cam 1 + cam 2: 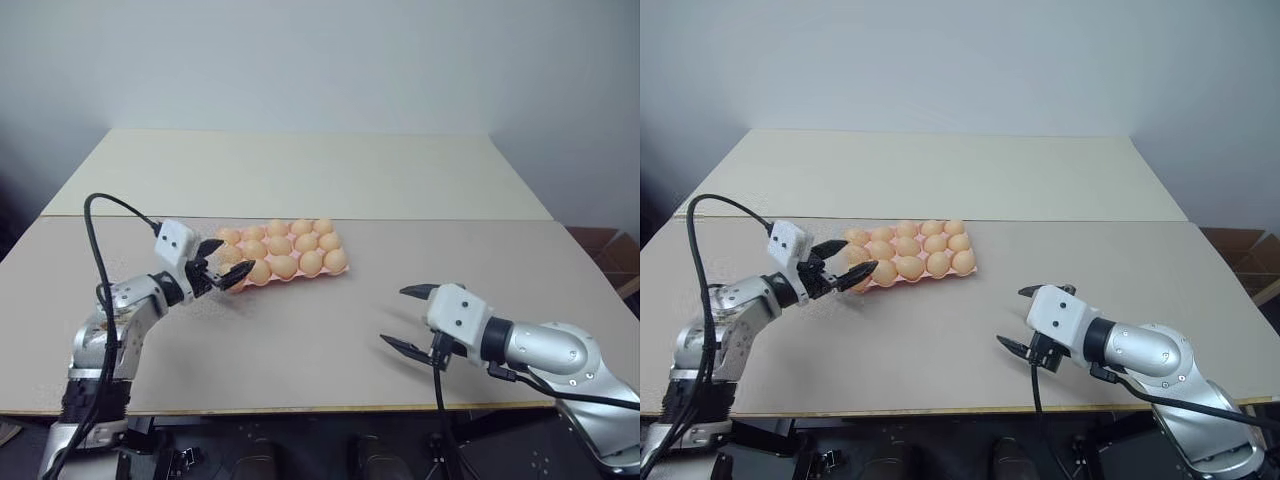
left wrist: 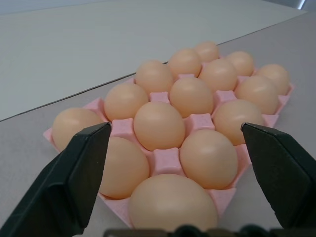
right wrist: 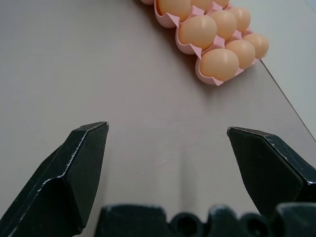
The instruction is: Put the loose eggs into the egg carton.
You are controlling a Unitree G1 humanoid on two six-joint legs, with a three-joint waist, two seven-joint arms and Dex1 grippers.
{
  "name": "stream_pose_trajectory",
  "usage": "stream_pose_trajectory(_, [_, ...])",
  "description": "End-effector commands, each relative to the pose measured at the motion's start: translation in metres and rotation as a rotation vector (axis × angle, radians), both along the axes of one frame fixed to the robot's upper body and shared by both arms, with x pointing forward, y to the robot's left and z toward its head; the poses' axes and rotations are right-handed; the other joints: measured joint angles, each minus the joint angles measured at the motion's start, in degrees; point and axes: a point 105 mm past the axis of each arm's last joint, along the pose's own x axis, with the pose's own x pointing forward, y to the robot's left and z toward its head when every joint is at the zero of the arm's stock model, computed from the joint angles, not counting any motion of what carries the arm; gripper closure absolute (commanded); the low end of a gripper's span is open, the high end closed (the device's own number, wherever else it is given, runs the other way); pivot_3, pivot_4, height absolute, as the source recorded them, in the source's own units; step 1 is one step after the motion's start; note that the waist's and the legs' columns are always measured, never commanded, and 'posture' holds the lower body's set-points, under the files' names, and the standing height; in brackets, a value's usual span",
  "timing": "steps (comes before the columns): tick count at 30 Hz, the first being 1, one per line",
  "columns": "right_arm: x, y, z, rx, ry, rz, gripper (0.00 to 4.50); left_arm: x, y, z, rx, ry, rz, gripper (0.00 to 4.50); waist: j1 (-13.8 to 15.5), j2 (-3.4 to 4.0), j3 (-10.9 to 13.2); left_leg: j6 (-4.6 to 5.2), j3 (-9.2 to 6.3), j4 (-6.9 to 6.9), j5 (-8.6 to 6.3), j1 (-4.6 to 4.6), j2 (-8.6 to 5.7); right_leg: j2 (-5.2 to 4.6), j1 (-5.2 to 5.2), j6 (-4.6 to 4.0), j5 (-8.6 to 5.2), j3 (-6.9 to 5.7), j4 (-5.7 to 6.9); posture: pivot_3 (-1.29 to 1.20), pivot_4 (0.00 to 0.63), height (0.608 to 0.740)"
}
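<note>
The egg carton (image 1: 290, 272), a pink moulded tray, lay on the tan table (image 1: 300, 330) a little left of centre, just in front of the seam where a second, paler table (image 1: 300, 175) butted against it. Every cup visible in the carton held an egg (image 2: 159, 125); the left wrist view showed three rows filled, pale orange-tan, seated upright in their cups. No eggs lay on the bare table surface.

The left gripper (image 1: 223, 265) sat at the carton's near-left corner, fingers spread wide and released, gripping nothing. In the left wrist view its two black fingers (image 2: 69, 182) stood on either side of the nearest eggs, apart from them, with the closest egg (image 2: 173, 205) low between them.

The right gripper (image 1: 410, 318) hovered over open table well to the right of the carton, fingers likewise parted and empty. In its wrist view the black fingertips (image 3: 74, 173) framed bare tabletop, with the carton's end rows beyond.

A black cable (image 1: 100, 260) looped above the left arm.

No brand, label or legible writing was seen on carton, eggs, tables or grippers.
</note>
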Motion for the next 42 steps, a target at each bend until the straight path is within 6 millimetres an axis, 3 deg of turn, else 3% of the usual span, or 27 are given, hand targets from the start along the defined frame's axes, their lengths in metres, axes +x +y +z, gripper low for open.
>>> stream_pose_trajectory(1, [-0.001, 0.000, 0.009, -0.008, -0.041, -0.001, 0.00, -0.001, 0.008, 0.017, 0.012, -0.074, 0.017, 0.02, -0.1, 0.00, 0.0, 0.00, 0.00, 0.00, 0.00, 0.00, 0.00, 0.00, 0.00, 0.00, 0.00, 0.00, 0.00, 0.00, 0.150, 0.740])
stream_pose_trajectory(4, [-0.002, 0.000, 0.008, -0.016, -0.039, 0.005, 0.00, -0.008, 0.018, 0.024, -0.018, -0.086, 0.031, 0.02, -0.3, 0.00, 0.0, 0.00, 0.00, 0.00, 0.00, 0.01, 0.01, 0.01, -0.01, 0.00, 0.00, 0.00, 0.01, 0.00, 0.150, 0.740])
stream_pose_trajectory(8, [-0.002, -0.009, 0.012, -0.043, -0.032, 0.016, 0.00, -0.063, 0.039, 0.025, -0.028, -0.007, -0.112, 0.02, -1.7, 0.01, 0.0, 0.00, 0.01, -0.03, -0.01, 0.01, 0.07, 0.01, -0.06, 0.00, -0.01, 0.04, 0.02, 0.00, 0.150, 0.740])
stream_pose_trajectory(12, [-0.001, -0.030, 0.021, -0.100, -0.013, 0.052, 0.00, -0.100, 0.058, 0.018, 0.042, 0.087, -0.157, 0.02, -1.3, 0.03, 0.0, 0.00, 0.01, -0.08, -0.01, 0.03, 0.05, -0.03, -0.12, -0.31, -0.23, -0.01, 0.03, 0.00, 0.150, 0.740])
stream_pose_trajectory(18, [-0.007, -0.053, 0.040, -0.173, 0.023, 0.158, 0.00, -0.128, 0.071, 0.022, 0.102, 0.138, -0.169, 0.02, 0.0, 0.04, 0.0, -0.46, 0.02, -0.08, -0.28, 0.25, 0.06, -0.11, 0.03, -0.34, -0.26, -0.07, -0.06, 0.00, 0.150, 0.740])
stream_pose_trajectory(29, [-0.010, -0.064, 0.065, -0.159, -0.007, 0.166, 0.00, -0.140, 0.058, 0.059, 0.132, 0.079, -0.205, 0.02, 0.0, 0.05, 0.0, -0.07, 0.06, -0.09, -0.05, 0.09, 0.08, -0.09, -0.10, -0.35, -0.27, -0.04, -0.05, 0.00, 0.150, 0.740])
stream_pose_trajectory(42, [-0.006, -0.068, 0.057, -0.199, 0.017, 0.173, 0.00, -0.148, 0.057, 0.060, 0.128, 0.067, -0.189, 0.02, -0.1, 0.07, 0.0, -0.07, 0.14, -0.09, -0.05, 0.12, 0.09, -0.08, -0.12, -0.35, -0.27, 0.00, -0.04, 0.00, 0.150, 0.740])
